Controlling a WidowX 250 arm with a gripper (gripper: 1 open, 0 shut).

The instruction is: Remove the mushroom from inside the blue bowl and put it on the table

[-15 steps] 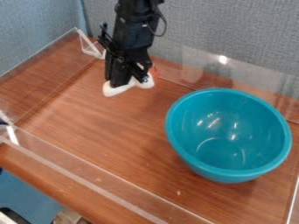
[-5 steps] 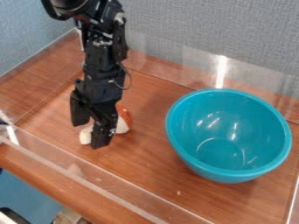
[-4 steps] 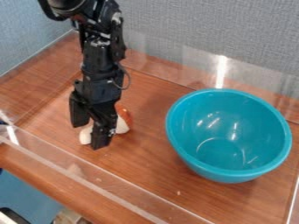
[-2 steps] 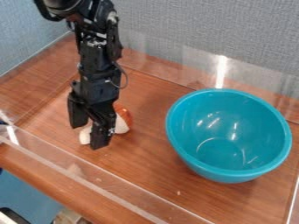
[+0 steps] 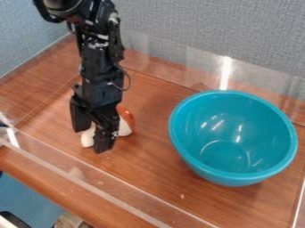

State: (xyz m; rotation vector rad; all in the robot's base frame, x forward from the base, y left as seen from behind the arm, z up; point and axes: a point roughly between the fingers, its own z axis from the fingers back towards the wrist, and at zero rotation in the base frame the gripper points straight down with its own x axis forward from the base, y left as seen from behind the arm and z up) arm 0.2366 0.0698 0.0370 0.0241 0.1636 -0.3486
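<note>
At the far left, a clear acrylic wall (image 5: 89, 186) is seen running along the near edge of the table (image 5: 155, 178), whose reddish-brown wood grain is crossed by pale reflections. Just right of it, the black gripper (image 5: 94, 130) is seen pointed downward, held low over the left part of the tabletop. Its pincer is released, with the dark fingers spread apart; whether their tips are touched to the wood cannot be told. Pale patches are shown at the lower left and the right of the fingers (which of them belong to the toy is hard to say, so much being covered by black metal). The mushroom (image 5: 127, 115) is placed outside the bowl, at the gripper, largely hidden behind the fingers; its reddish cap is glimpsed at their right side. Farther right, well apart from the gripper, the blue bowl (image 5: 233, 137) is stood upright on the table, its glossy turquoise inside marked by small highlights. Behind everything, a grey textured panel (image 5: 226, 36) is seen.
</note>
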